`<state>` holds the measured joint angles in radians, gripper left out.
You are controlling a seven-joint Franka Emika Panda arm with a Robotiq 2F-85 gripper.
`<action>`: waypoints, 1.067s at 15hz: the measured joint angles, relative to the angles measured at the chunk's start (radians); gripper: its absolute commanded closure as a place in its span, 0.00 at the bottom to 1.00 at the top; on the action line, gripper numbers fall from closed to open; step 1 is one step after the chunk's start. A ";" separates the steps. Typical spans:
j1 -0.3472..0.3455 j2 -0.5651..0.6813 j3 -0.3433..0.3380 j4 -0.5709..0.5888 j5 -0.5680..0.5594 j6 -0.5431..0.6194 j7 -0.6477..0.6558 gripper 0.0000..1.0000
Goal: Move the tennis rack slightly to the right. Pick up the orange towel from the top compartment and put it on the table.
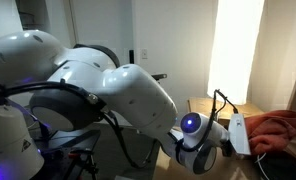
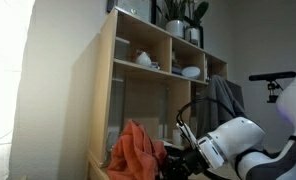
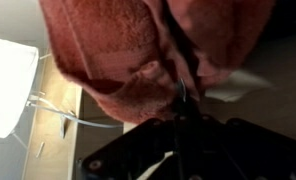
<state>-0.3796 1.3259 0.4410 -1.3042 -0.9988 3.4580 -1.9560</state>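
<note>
Towel (image 3: 118,50) gripped by tool (image 3: 180,98), jaws closed narrow on a fold. Cloth bunched ahead of and around fingertips, upper wrist view filled by it. In both exterior views towel seen just beyond tool tip, folds hanging loose. Whether cloth rests on anything cannot be told. Shelf (image 2: 108,90) placed past towel, on far side from tool. White dishes (image 2: 143,59) seen in upper compartments, well above tool. Plants (image 2: 178,12) set on top. White arm (image 1: 138,90) seen behind tool.
</note>
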 measured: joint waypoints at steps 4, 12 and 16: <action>0.002 -0.068 -0.062 -0.080 0.002 0.005 0.000 0.98; 0.244 -0.189 -0.393 -0.118 0.144 0.006 0.061 0.98; 0.416 -0.198 -0.599 -0.120 0.274 0.001 0.061 0.98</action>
<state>0.0366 1.1274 -0.1584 -1.4239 -0.7244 3.4591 -1.8953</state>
